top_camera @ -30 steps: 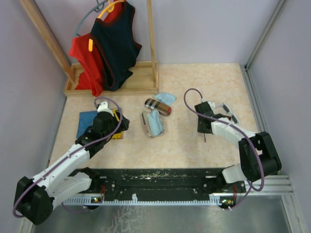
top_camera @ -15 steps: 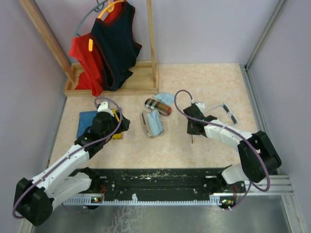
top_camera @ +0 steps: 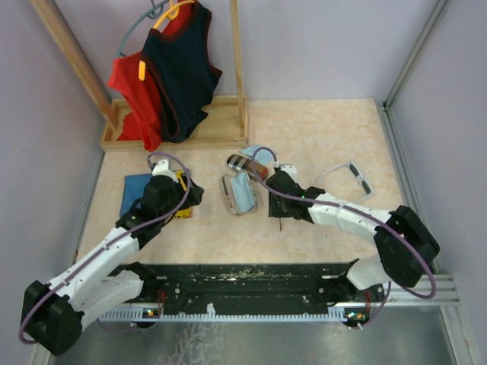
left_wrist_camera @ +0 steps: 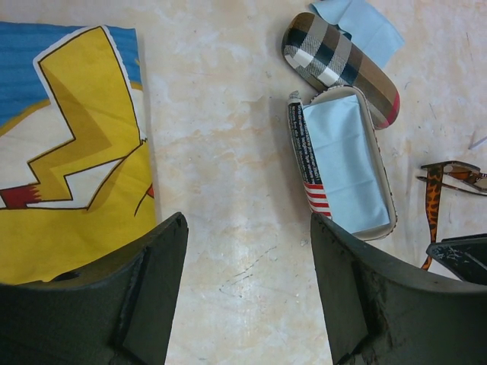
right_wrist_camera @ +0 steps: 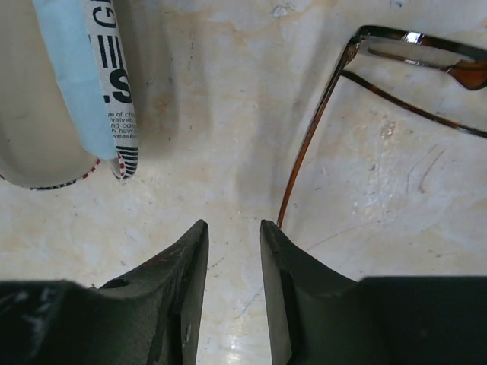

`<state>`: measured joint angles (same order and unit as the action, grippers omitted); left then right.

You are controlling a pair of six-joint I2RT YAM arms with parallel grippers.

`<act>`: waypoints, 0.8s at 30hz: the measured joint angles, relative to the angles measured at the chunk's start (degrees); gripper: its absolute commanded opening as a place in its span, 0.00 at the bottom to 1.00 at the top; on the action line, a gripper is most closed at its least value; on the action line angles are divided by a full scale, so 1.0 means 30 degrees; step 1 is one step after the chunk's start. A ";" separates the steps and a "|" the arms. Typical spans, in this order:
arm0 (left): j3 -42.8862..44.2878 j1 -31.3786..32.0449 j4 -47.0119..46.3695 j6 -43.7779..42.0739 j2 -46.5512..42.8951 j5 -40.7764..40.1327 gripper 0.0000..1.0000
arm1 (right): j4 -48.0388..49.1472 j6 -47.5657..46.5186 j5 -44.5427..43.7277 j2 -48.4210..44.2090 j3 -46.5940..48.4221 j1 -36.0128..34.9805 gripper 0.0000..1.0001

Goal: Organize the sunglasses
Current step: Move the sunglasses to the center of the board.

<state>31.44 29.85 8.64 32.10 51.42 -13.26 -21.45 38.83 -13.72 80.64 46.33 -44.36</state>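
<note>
Right wrist: right jaws narrow, empty; thin tortoiseshell sunglasses (right_wrist_camera: 411, 39) beside. Left jaws wide.

A pale beige, marbled worktop (top_camera: 327, 129) fills the middle of the top view, closed in by plain lavender walls (top_camera: 327, 46) at the back and both sides. In the upper left stands a wooden rack (top_camera: 237, 68) with a red garment (top_camera: 129, 84) and a navy garment (top_camera: 183, 68) hanging from it. An aluminium rail (top_camera: 415, 53) slants down the upper right. The light is even and the shadows are soft.
</note>
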 measured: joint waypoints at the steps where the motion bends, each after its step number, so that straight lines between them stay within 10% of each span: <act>1: 0.0000 0.0000 0.0000 0.0000 -0.0058 0.0000 0.72 | 0.0007 -0.0350 0.0153 -0.0087 0.0000 -0.0036 0.35; 14: 0.0000 0.0000 0.0146 -0.0044 -0.0736 0.0240 0.72 | -0.2091 -0.9581 0.2426 -0.1894 0.3009 0.6164 0.34; 18: 0.0240 0.0000 0.0364 -0.0306 -0.0634 0.0554 0.72 | -0.3432 -1.2007 0.2885 0.0561 0.5544 0.6958 0.13; 24: 0.1523 0.0000 0.1020 -0.0823 -0.0452 0.0801 0.72 | -0.4626 -1.5256 0.4124 0.2754 0.7169 0.7366 0.28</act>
<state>36.01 29.85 11.70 29.63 50.06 -10.85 -35.33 -6.94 -1.34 88.90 67.83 -22.26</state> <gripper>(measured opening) 0.718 0.221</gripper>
